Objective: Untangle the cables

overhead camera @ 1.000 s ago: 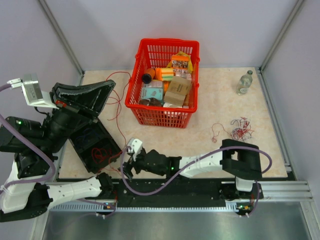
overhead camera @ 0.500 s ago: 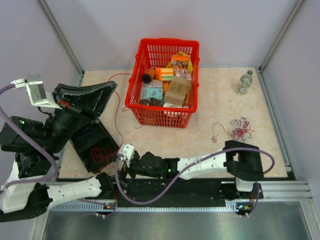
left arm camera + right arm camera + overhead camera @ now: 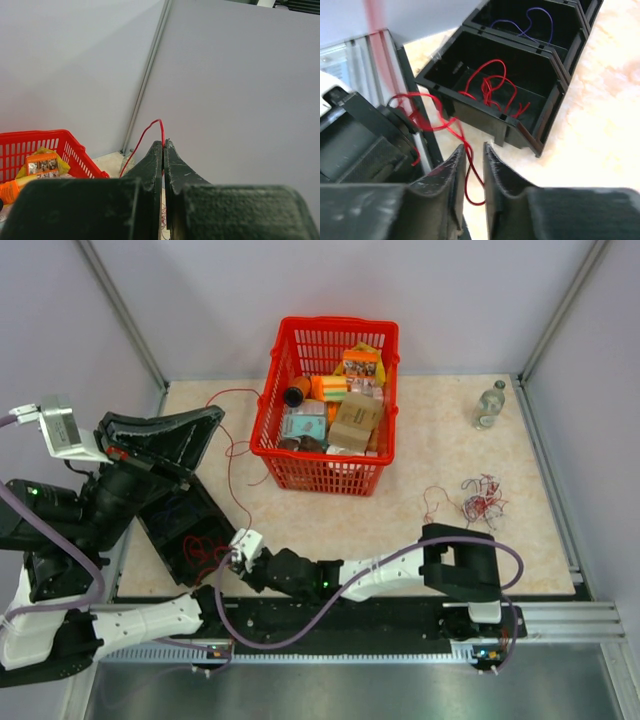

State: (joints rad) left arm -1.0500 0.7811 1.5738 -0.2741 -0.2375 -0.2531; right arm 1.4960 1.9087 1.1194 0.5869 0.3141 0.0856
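Note:
The cables' loose tangle, mostly red, lies on the table at the right. One long red cable runs from my left gripper, past the basket, down to the black bins. High at the left, the left gripper is shut on this red cable, which arcs out of its tips. My right gripper is low at the bins' near corner. In the right wrist view the right gripper has its jaws a narrow gap apart, with a loop of the red cable hanging between them, not pinched.
A red basket full of packages stands at the back centre. A small clear bottle stands at the back right. The near black bin holds red wires; the bin behind it holds a blue wire. The table's metal edge rail is just on the near side of my right gripper.
My right arm has reached further left to the bins' corner and its jaws have narrowed around the red cable. The left arm has drifted slightly left, still gripping.

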